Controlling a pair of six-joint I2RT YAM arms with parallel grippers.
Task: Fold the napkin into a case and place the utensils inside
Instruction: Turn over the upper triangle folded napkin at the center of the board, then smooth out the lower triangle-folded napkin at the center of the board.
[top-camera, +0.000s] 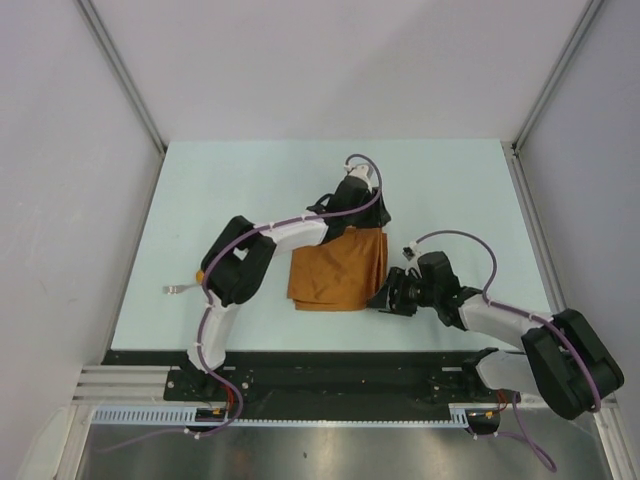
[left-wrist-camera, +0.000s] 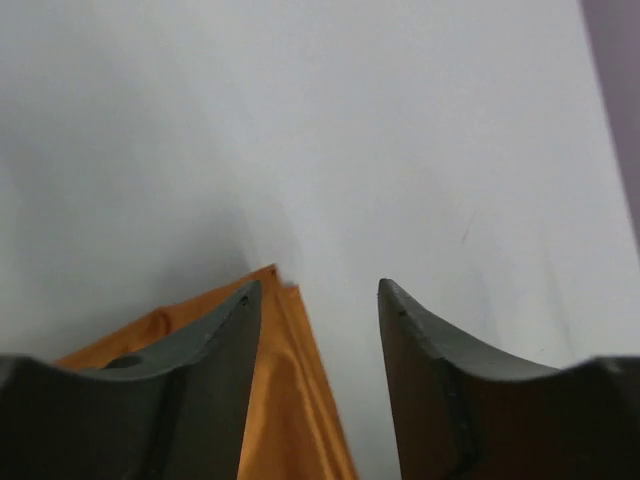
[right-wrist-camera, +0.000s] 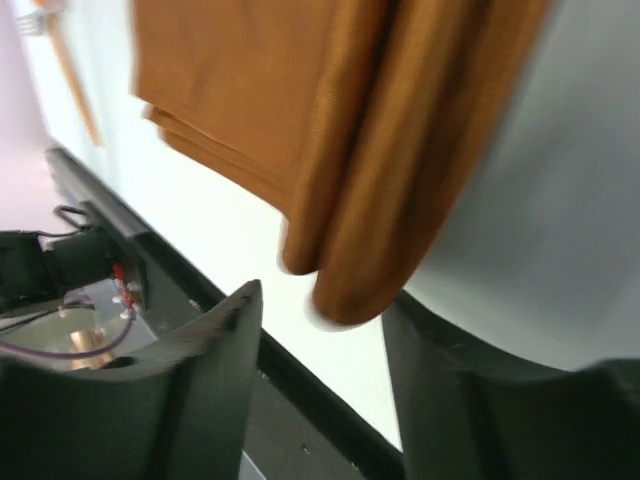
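Observation:
The rust-orange napkin (top-camera: 338, 272) lies folded into a layered rectangle at the table's middle. My left gripper (top-camera: 368, 222) is open over its far right corner. In the left wrist view that corner (left-wrist-camera: 290, 400) sits between the open fingers, next to the left one, and the gripper (left-wrist-camera: 315, 285) holds nothing. My right gripper (top-camera: 383, 298) is open at the near right corner. In the right wrist view the rolled cloth edge (right-wrist-camera: 370, 180) hangs just ahead of the open gripper (right-wrist-camera: 325, 295). A slim orange utensil (top-camera: 180, 289) lies at the left, partly hidden by the left arm, and also shows in the right wrist view (right-wrist-camera: 72, 75).
The black front rail (top-camera: 330, 357) runs along the table's near edge, close to my right gripper. Grey walls with metal posts (top-camera: 130, 90) enclose the table (top-camera: 260, 180) on the left, back and right.

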